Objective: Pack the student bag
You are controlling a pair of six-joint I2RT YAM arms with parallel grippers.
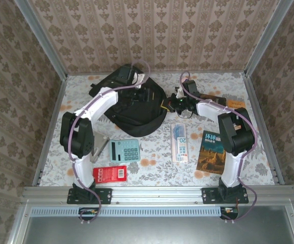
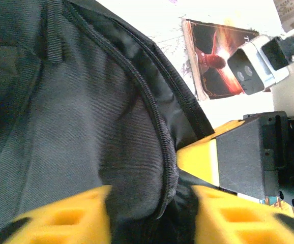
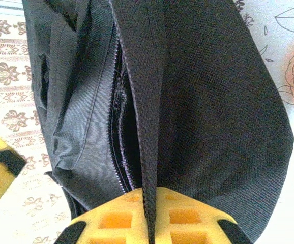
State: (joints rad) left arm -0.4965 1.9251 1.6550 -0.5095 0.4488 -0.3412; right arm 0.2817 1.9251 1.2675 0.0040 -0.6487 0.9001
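The yellow fingers (image 3: 187,218) of the right gripper (image 3: 148,197) are pressed together on a black webbing strap (image 3: 146,127) of the large black soft fabric student bag (image 1: 131,109). The strap runs up out of the pinch, just beside a zipper line. The left gripper (image 2: 150,192) has its yellow fingers (image 2: 60,221) spread. A fold of the bag with a zipper seam (image 2: 157,122) lies in the gap between them, and whether either finger touches the fabric cannot be told.

From above, the bag lies on the far half of the table, left of the middle and near the far edge. The left gripper is over its right part and the right gripper is at its right side.

Brown patterned wallpaper walls (image 1: 152,30) close in three sides. The table (image 1: 154,157) is covered in a pale floral cloth.

- A dark-covered book with a yellowish landscape (image 1: 213,151) lies toward the near right corner.
- A long white and blue flat box (image 1: 179,142) lies just left of the book.
- A teal calculator (image 1: 124,150) sits near the near edge, left of the middle.
- A small red flat pack (image 1: 110,174) lies just nearer than the calculator.
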